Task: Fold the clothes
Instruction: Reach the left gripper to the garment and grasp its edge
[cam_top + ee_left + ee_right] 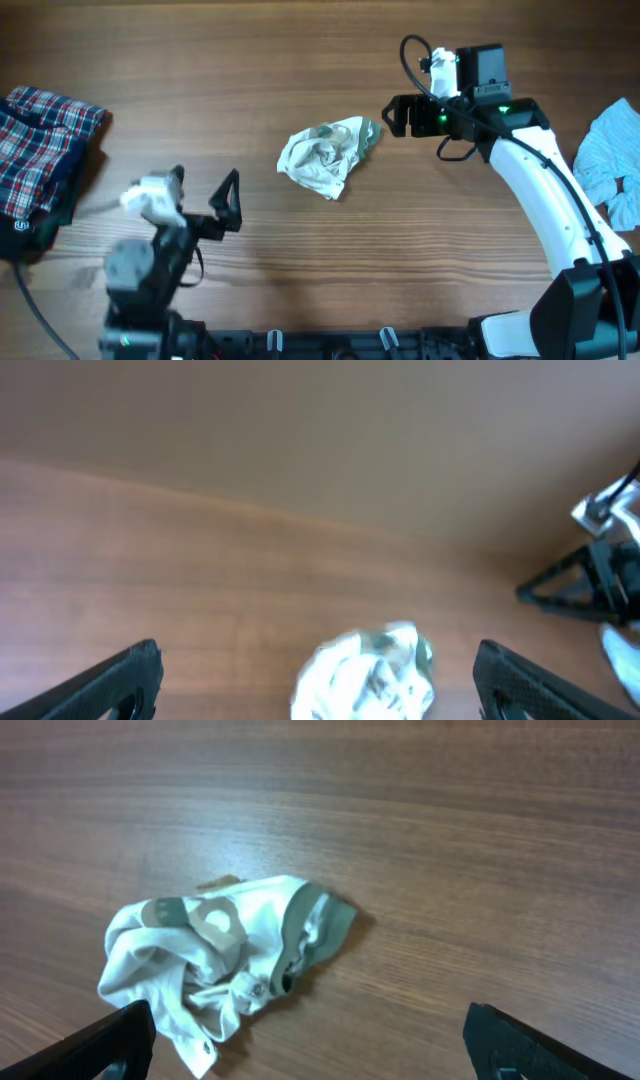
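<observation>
A crumpled cream-white shirt (325, 158) with greenish-tan trim lies in a heap at the table's middle, touched by neither gripper. My left gripper (205, 187) hovers to its lower left, jaws wide open and empty. In the left wrist view the shirt (368, 675) appears blurred between and beyond the spread fingers (115, 685). My right gripper (393, 117) sits just right of the shirt, open, pointing at it. In the right wrist view the shirt (215, 955) lies ahead on the left, close to the left finger (100, 1050). A pale blue garment (612, 160) lies at the right edge.
A red, white and blue plaid garment (40, 150) lies folded flat at the far left edge. The right arm's white link (545, 190) stretches from the front right toward the middle. The table is bare brown wood (250, 60).
</observation>
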Controlling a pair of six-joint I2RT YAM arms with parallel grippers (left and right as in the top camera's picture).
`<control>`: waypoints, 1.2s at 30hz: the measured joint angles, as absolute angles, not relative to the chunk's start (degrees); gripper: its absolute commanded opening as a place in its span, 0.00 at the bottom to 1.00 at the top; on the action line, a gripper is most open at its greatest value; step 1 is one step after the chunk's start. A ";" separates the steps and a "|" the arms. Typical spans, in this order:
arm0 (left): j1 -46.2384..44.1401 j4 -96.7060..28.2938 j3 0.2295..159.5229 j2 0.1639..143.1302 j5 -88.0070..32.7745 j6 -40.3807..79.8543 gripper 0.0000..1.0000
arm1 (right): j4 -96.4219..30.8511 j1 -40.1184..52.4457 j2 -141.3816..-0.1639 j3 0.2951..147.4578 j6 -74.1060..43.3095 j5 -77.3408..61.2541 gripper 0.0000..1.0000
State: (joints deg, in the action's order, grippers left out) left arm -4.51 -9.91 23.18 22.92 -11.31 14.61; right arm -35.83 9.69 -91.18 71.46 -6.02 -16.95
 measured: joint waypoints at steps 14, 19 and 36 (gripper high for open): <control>-26.89 -15.59 53.63 86.37 -17.06 15.44 1.00 | -32.56 10.00 -94.96 71.46 -6.02 -16.45 1.00; -35.88 -19.11 53.65 86.37 4.29 26.02 0.88 | -31.46 10.00 -97.47 71.46 -6.02 -16.45 1.00; -42.70 -12.82 53.65 93.65 11.97 53.34 0.67 | -31.31 10.00 -97.51 71.46 -6.02 -16.45 1.00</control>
